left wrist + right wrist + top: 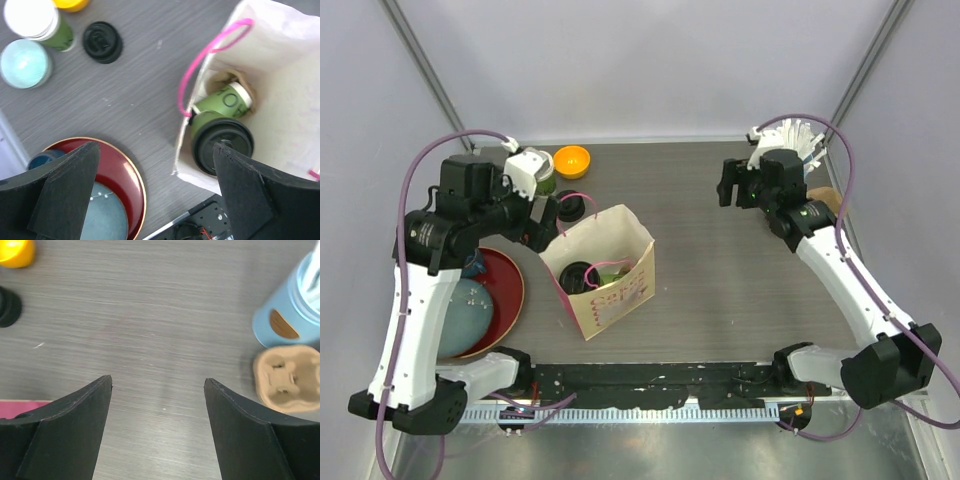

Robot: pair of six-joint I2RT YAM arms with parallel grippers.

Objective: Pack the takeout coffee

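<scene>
Nearest, one round red plate (122, 172) with a gold rim is seen at the left, and one blue-grey dish (460, 320) is held in it. The jaws of the left arm (420, 290) are spread wide and nothing is held between them; they are poised between the plate and one cream paper bag (280, 45) with pink loop handles.

Two dark-green paper cups are contained in the bag: one lidded cup (222, 145) capped by a ribbed black plastic lid, and one tipped cup (225, 100) laid on its side beside it.

Beyond, on the grey wood-grain table (160, 315), one loose black lid (102, 42), one open green cup (35, 20) that is white inside, one pale-blue round container (25, 62) and one small orange bowl (572, 160) are grouped.

At the far right, the jaws of the right arm (850, 280) are held wide and empty over bare table. One light-blue cylindrical cup of white straws (285, 315) and one moulded brown pulp cup carrier (287, 377) are set just beside each other.
</scene>
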